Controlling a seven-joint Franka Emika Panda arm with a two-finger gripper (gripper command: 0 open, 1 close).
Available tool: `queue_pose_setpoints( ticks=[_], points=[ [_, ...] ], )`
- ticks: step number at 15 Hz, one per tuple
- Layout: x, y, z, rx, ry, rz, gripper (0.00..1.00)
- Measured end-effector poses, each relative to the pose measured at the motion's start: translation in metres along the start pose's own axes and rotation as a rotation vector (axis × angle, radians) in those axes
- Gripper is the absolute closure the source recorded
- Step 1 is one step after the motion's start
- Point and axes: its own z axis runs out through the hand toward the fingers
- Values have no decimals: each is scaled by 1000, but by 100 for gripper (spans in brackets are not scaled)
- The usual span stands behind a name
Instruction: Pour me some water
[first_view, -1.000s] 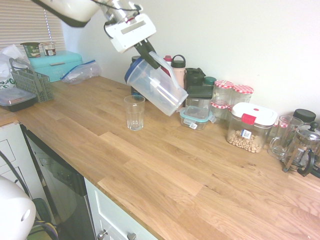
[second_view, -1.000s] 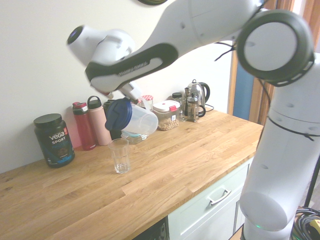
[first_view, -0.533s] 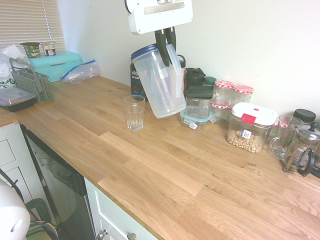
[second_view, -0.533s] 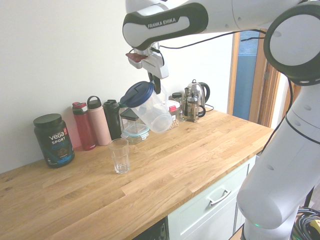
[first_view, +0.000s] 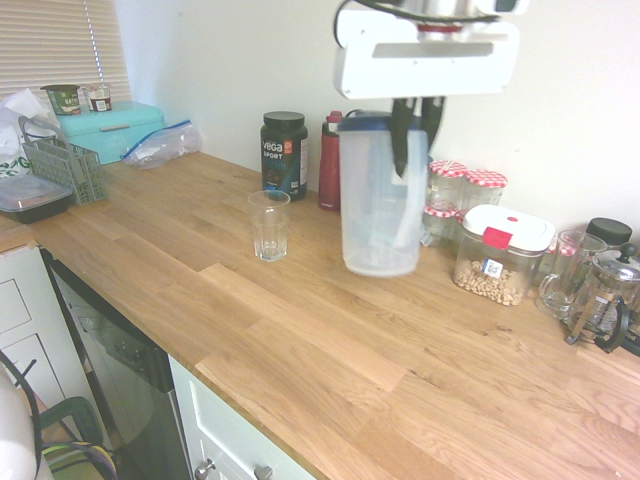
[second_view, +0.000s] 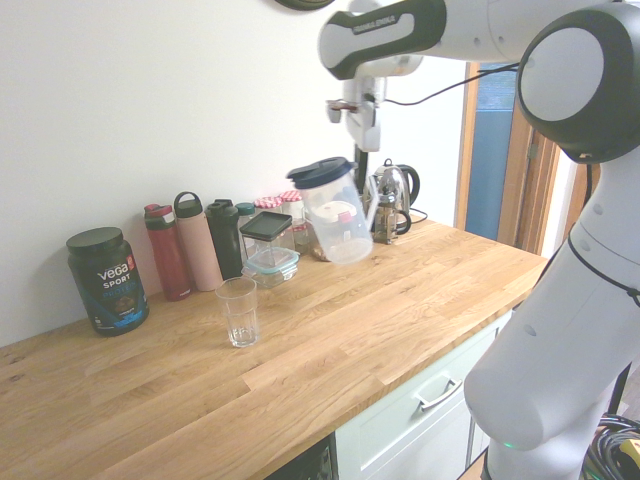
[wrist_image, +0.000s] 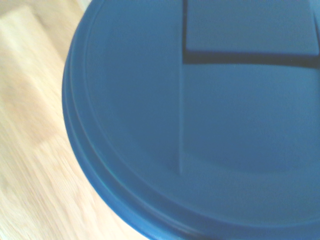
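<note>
Pitcher (first_view: 380, 205) — now away from glass (first_view: 269, 228).

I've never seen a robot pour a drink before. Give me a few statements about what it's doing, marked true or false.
1. The gripper holds the pitcher by its handle. True.
2. The pitcher stands on the counter. False: it hangs above it.
3. The pitcher's lid is red. False: it is blue.
4. The drinking glass stands upright. True.
5. The pitcher is tipped over the glass. False: it is off to one side.
</note>
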Motion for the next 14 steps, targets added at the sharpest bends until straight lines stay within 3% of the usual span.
queue_pose_setpoints(
  ticks=[2, 6, 11, 14],
  points=[
    [-15, 23, 30, 22, 22, 123, 100],
    [-22, 20, 98, 53, 77, 354, 100],
    [-27, 38, 107, 19, 236, 568, 100],
    [-45, 40, 106, -15, 261, 584, 100]
  ],
)
